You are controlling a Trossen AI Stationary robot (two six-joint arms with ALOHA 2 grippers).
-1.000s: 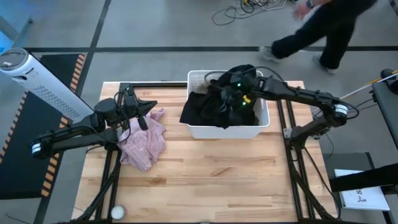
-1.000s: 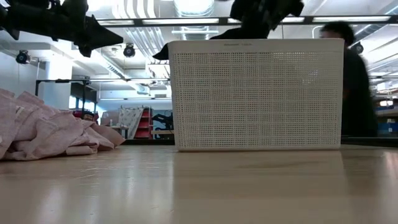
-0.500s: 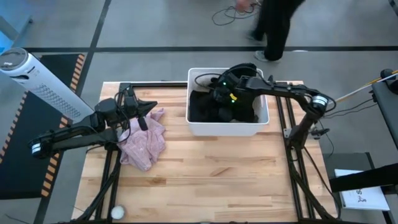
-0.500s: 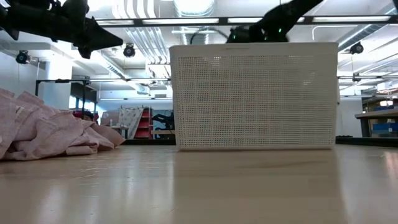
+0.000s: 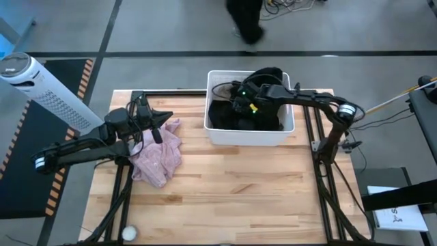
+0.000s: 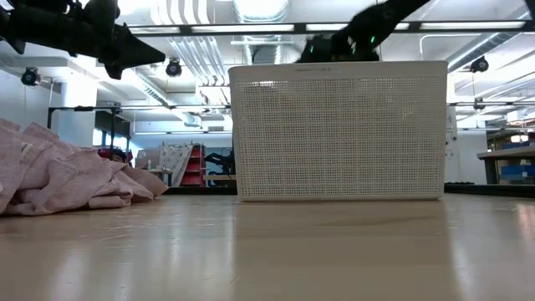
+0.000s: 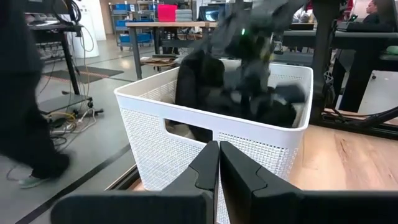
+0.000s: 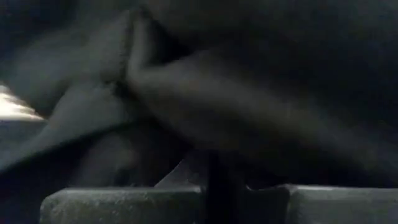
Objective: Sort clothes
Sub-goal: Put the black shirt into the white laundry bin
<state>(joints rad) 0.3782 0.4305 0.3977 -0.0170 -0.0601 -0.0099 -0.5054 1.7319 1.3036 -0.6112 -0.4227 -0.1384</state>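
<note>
Reaching into the white basket, the right gripper sits pressed among the dark clothes piled inside, its fingers closed together. I cannot tell if it has any cloth pinched. The left gripper hangs above the pink garment on the wooden table, fingers closed and empty.

A white perforated plastic basket stands at the far middle of a pale wooden table; a small white ball lies at the table's near left corner; a white perforated cylinder stands on the floor far left, beside a dark mat with orange hazard stripes; a person's dark-trousered legs cross the floor beyond the table; cables trail on the floor beside them; a printed sheet lies near right.
</note>
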